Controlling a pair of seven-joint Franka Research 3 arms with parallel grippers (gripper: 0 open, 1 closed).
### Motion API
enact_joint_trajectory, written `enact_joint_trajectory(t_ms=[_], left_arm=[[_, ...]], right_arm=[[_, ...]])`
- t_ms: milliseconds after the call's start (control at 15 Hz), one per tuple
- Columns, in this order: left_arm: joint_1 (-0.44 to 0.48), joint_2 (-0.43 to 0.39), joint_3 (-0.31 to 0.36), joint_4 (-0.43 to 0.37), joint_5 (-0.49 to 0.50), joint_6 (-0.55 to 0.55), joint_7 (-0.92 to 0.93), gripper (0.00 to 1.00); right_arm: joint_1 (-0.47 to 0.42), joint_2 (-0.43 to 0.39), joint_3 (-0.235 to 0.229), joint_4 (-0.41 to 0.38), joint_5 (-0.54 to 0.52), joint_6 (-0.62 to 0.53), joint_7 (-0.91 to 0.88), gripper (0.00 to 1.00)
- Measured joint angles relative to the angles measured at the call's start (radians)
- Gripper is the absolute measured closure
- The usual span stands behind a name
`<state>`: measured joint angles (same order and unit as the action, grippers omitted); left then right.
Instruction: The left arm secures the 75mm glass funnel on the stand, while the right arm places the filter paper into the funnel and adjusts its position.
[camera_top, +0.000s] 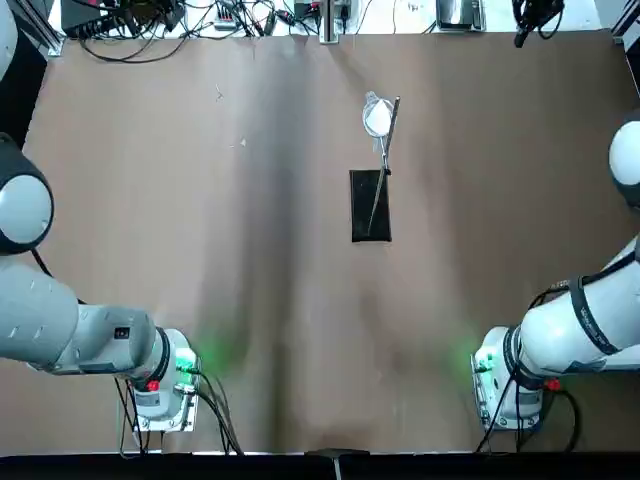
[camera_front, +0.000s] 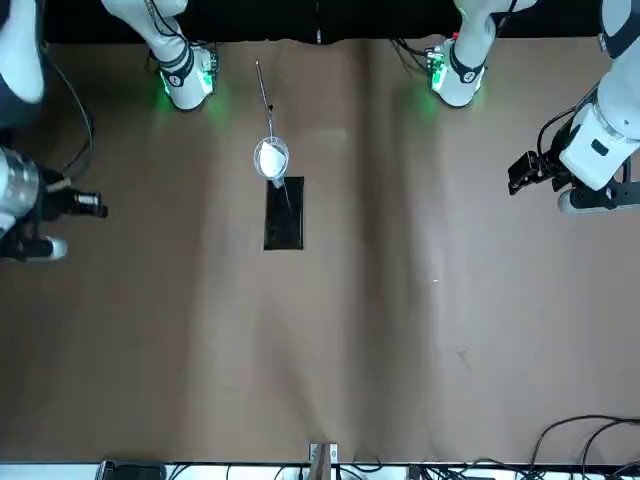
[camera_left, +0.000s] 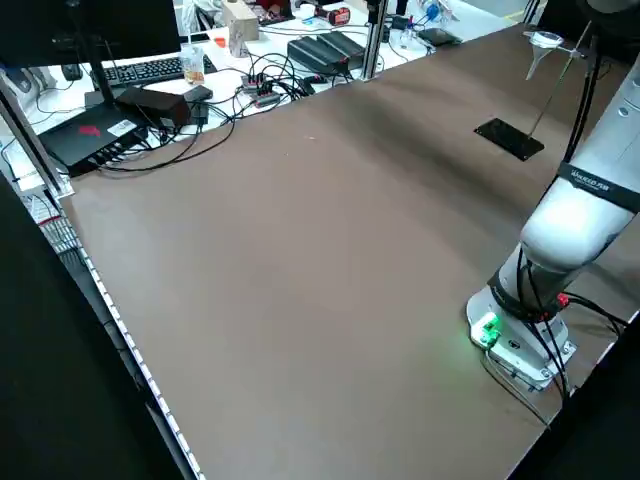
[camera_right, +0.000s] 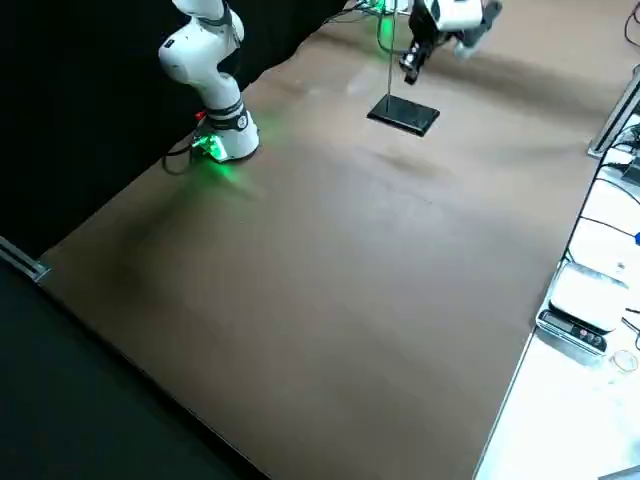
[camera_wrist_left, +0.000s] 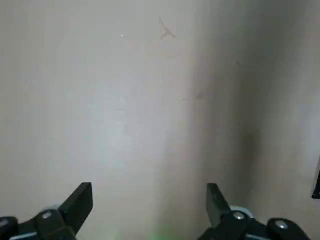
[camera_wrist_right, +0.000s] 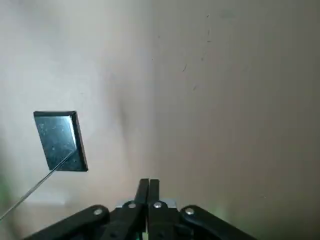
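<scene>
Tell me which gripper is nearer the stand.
Right, narrowly: the right gripper hangs to the right of the stand; the left gripper sits farther out on its left.

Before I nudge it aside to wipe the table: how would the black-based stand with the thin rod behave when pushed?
The stand is probably top-heavy: its thin rod carries the clear glass funnel and white filter paper high above a small flat base. Pushed at the rod, it would likely tip; pushed at the base plate, probably slide.

The left gripper (camera_wrist_left: 149, 200) hangs above the bare brown table (camera_wrist_left: 150, 100), its two black fingers (camera_wrist_left: 80, 200) spread wide apart with nothing between them; a faint scratch mark (camera_wrist_left: 165, 31) lies farther off.
</scene>
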<state>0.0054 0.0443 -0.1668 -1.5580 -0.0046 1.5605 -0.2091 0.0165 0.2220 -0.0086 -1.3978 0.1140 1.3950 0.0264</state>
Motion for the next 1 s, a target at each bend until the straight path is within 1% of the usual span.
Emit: enact_joint_trajectory(t_ms=[67, 267, 467, 533, 667, 1000], left_arm=[[0.0, 0.0, 0.0, 0.0, 0.0, 0.0, 0.0, 0.0], [0.0, 0.0, 0.0, 0.0, 0.0, 0.0, 0.0, 0.0], [0.004, 0.0, 0.001, 0.0, 0.0, 0.0, -0.001, 0.0], [0.008, 0.0, 0.001, 0.0, 0.0, 0.0, -0.001, 0.0], [0.013, 0.0, 0.002, 0.0, 0.0, 0.0, -0.001, 0.0], [0.013, 0.0, 0.002, 0.0, 0.0, 0.0, -0.001, 0.0]], right_arm=[[0.001, -0.026, 0.002, -0.008, 0.0, -0.011, -0.005, 0.93], [0.004, -0.122, 0.006, -0.082, -0.002, -0.014, -0.043, 0.92], [0.004, -0.212, 0.006, -0.149, -0.021, 0.008, -0.07, 0.9], [0.004, -0.229, 0.006, -0.161, -0.025, 0.011, -0.073, 0.86], [0.004, -0.243, 0.007, -0.174, -0.034, 0.017, -0.076, 0.69], [0.004, -0.242, 0.008, -0.185, -0.037, 0.025, -0.079, 0.25]])
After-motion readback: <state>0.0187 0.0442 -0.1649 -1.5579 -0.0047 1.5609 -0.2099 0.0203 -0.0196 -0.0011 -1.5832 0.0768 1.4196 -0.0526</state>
